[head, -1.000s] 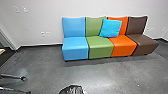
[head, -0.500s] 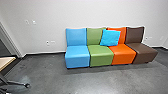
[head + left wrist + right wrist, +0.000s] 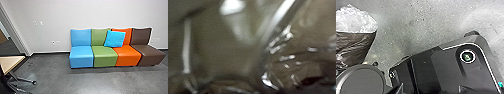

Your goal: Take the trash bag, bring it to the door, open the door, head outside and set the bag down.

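Shiny, crinkled dark plastic of the trash bag point(image 3: 288, 60) lies very close to the camera in the left wrist view, with bright glints on its folds. In the right wrist view, part of the bag point(image 3: 353, 46) shows as brown-black film beside a whitish, crumpled clear part, over the grey floor. What the bag rests on or hangs from cannot be told. How the fingers of either hand stand is not discernible.
Blue, green, orange and brown seats point(image 3: 105, 56) stand joined along the wall, a bright blue cushion point(image 3: 114, 39) on them. A light-wood table point(image 3: 11, 62) with dark wheeled legs is at the left, near a door frame point(image 3: 16, 31).
The head camera has shifted, bringing more of the table and the door frame at the left into view. The dark bag top at the bottom edge one second ago has left the head view.
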